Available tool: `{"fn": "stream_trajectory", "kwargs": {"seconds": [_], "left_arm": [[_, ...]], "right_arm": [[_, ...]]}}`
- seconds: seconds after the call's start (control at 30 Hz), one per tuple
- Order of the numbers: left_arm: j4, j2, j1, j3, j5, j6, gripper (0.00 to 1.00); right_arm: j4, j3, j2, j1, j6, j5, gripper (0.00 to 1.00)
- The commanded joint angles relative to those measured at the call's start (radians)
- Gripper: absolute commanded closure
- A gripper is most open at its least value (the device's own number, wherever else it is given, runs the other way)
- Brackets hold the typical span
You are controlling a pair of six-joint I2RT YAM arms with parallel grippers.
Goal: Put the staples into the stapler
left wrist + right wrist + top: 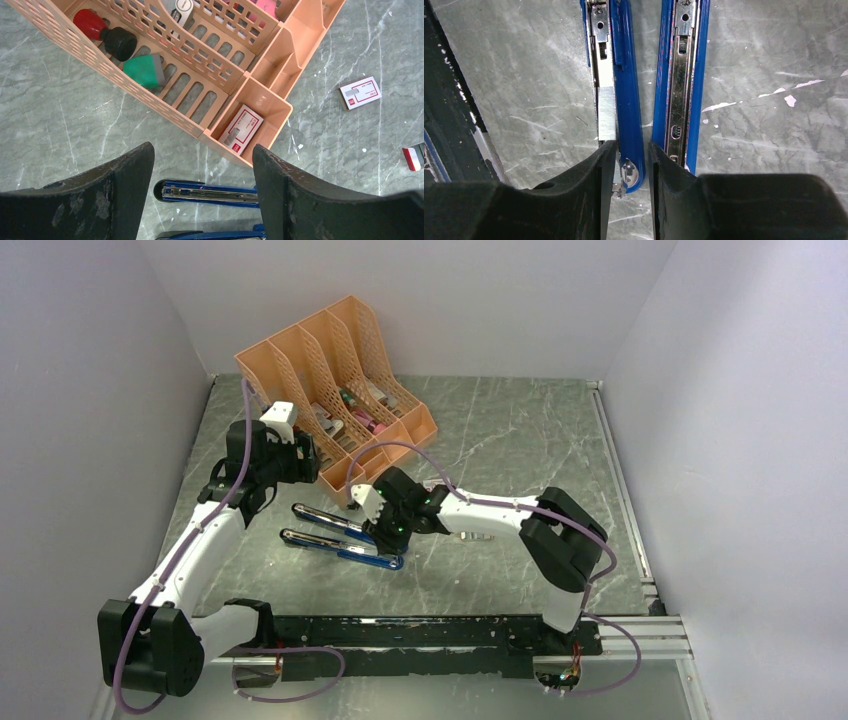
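Half-closed right gripper [630, 150] is over stapler [624, 75]; left gripper [202, 150] gapes.

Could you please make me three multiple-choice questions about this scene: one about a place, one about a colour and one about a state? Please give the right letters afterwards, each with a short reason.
1. Where do the staples lie?
A) in the orange rack
B) in the metal channel of one of the two opened staplers
C) on the bare table

2. What colour is the body of each stapler?
A) blue
B) red
C) green

3. How is the left gripper?
A) shut on a box
B) shut on a stapler
C) open, holding nothing

Right letters:
1 B: the right wrist view shows the ribbed silver strip sitting in the channel.
2 A: both staplers are blue alongside bright metal.
3 C: its fingers stand wide apart with nothing gripped between them.
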Motion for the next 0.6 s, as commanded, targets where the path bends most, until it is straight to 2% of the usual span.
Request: {"fn": "stream_trajectory", "kwargs": {"seconds": [0.0,0.57], "left_arm": [[0.01,-0.019,0.006,-0.002,0.003,0.008,0.24],[0.009,-0.019,0.006,0.0,0.003,0.008,0.24]], "right_arm": [[0.017,0.026,0.02,0.0,-0.012,-0.012,0.66],[0.022,0.048,0.034,0.0,-0.017,-0.023,0.66]]}}
